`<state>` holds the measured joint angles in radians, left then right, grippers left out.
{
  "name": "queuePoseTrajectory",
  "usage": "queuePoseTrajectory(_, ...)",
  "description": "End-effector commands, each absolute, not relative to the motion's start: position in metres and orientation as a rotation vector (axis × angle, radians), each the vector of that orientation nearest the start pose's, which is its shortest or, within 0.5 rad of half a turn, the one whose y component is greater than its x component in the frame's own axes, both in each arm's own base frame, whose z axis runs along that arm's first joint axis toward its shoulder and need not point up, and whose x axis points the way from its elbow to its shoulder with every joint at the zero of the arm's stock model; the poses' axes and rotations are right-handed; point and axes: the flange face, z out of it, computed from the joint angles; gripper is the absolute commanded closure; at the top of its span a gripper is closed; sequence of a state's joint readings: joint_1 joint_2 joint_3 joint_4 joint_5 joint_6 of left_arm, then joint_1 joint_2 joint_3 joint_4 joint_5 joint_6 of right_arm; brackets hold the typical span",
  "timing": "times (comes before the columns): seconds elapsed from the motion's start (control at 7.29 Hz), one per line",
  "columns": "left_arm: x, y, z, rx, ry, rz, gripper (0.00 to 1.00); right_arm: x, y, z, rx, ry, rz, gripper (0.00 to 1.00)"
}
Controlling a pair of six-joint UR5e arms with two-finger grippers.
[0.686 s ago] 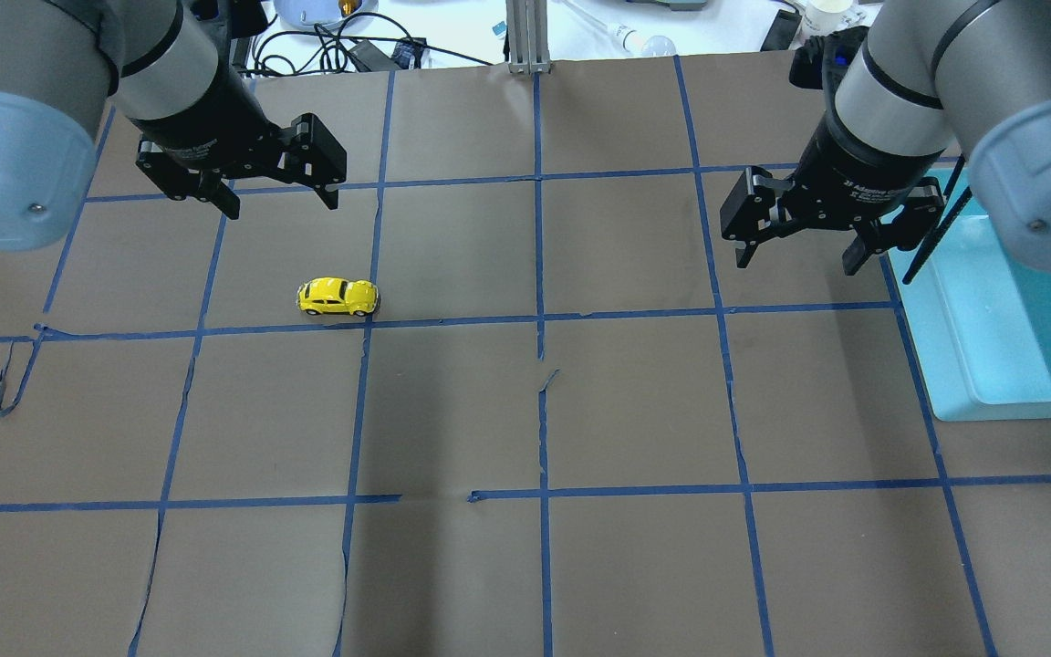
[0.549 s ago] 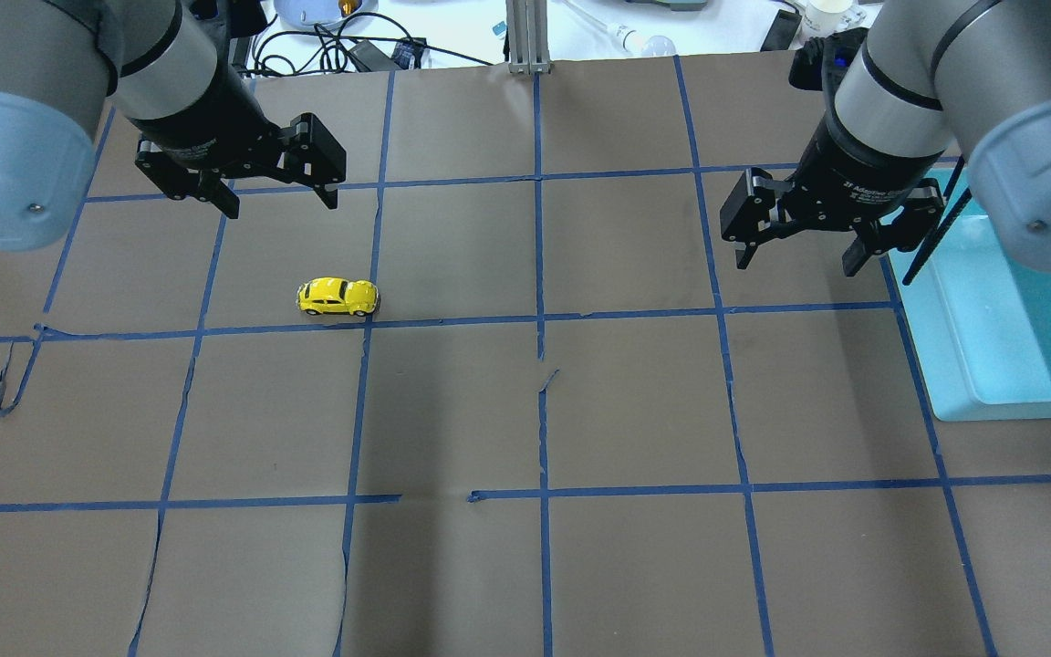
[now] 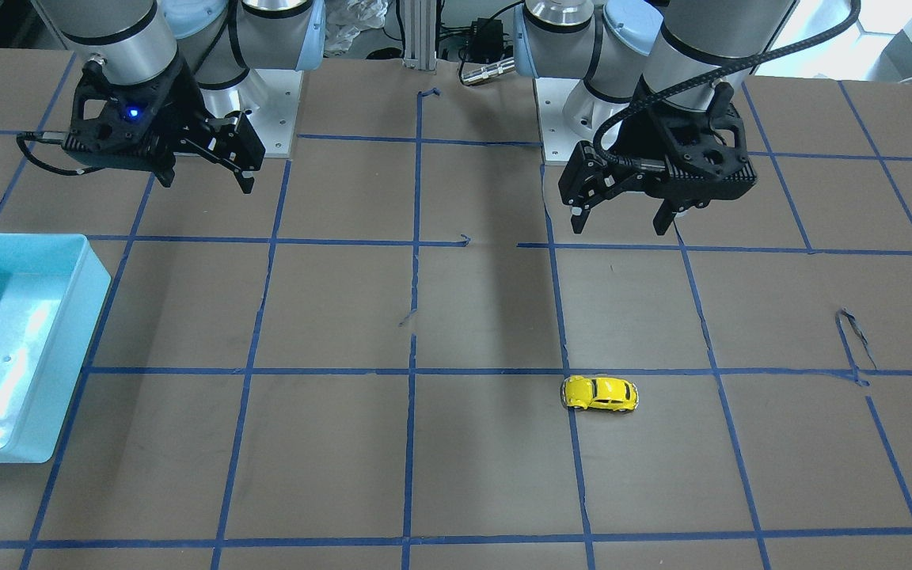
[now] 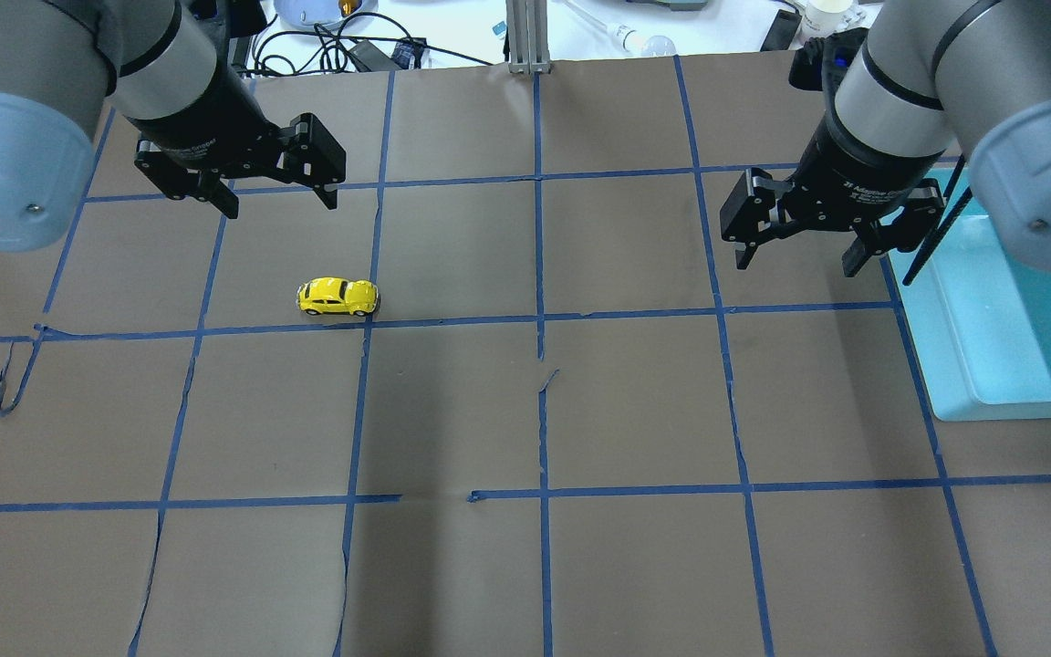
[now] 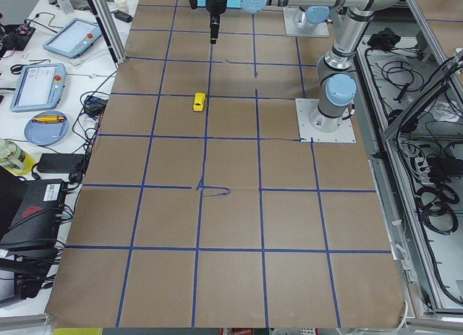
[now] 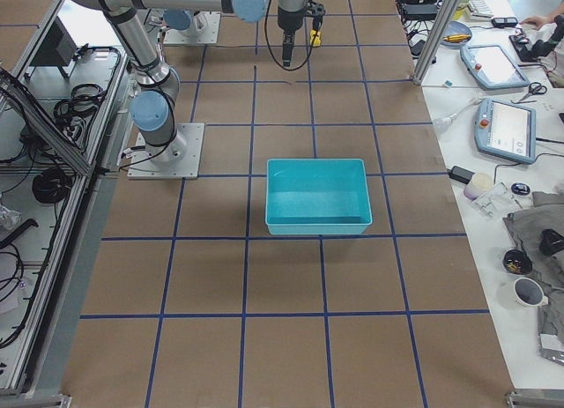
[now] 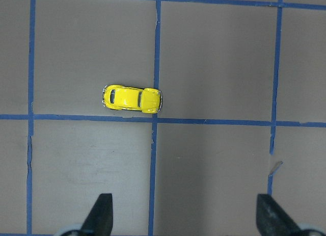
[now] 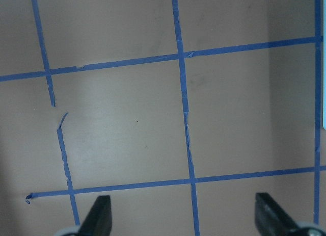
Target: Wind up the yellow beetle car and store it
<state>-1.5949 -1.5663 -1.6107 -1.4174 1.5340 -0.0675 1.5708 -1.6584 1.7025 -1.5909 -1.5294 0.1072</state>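
The yellow beetle car (image 4: 338, 297) stands on its wheels on the brown paper table, just above a blue tape line. It also shows in the front view (image 3: 600, 393), the left exterior view (image 5: 199, 102) and the left wrist view (image 7: 132, 99). My left gripper (image 4: 279, 203) is open and empty, hovering above the table behind the car; it also shows in the front view (image 3: 621, 224). My right gripper (image 4: 797, 260) is open and empty, far to the right of the car, beside the bin; it also shows in the front view (image 3: 207, 182).
A light blue open bin (image 4: 1018, 315) sits at the table's right edge, also in the front view (image 3: 9, 340) and the right exterior view (image 6: 317, 196). Blue tape lines grid the brown paper, with loose torn tape (image 4: 10, 383) at the left. Cables and clutter lie beyond the far edge.
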Motion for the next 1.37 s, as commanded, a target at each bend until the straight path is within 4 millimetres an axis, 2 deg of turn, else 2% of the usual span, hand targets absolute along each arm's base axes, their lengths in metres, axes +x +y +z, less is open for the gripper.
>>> queuePoseTrajectory(0.0, -0.149, -0.497, 0.487, -0.067, 3.179, -0.187, 0.0, 0.138, -0.452, 0.467, 0.16, 3.099, 0.039, 0.0)
queuePoseTrajectory(0.82, -0.149, -0.497, 0.486, -0.065, 3.178, -0.18, 0.0, 0.138, -0.454, 0.469, 0.164, 3.093, 0.016, 0.0)
queuePoseTrajectory(1.23, -0.15, -0.494, 0.474, -0.063, 3.185, -0.146, 0.0, 0.138, -0.453, 0.468, 0.186, 3.091, 0.026, 0.0)
